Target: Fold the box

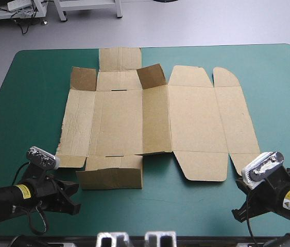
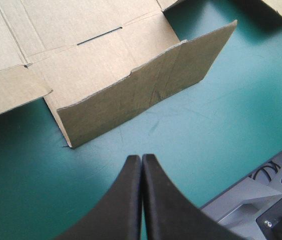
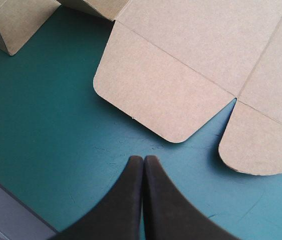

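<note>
The brown box point(image 1: 155, 118) lies as a cut sheet spread across the middle of the teal-green table, mostly flat. Its near-left wall point(image 1: 109, 178) stands partly raised, and small flaps at the far side tilt up. My left gripper point(image 1: 71, 198) hangs above the table at the near-left corner, shut and empty, its tip point(image 2: 142, 159) just short of the raised wall point(image 2: 141, 90). My right gripper point(image 1: 239, 212) sits at the near-right, shut and empty; its tip point(image 3: 144, 159) points at the rounded near flap point(image 3: 161, 90) of the box.
Bare teal-green cover point(image 1: 26, 103) surrounds the sheet on all sides. The table's near edge point(image 2: 261, 180) lies close beside my left gripper.
</note>
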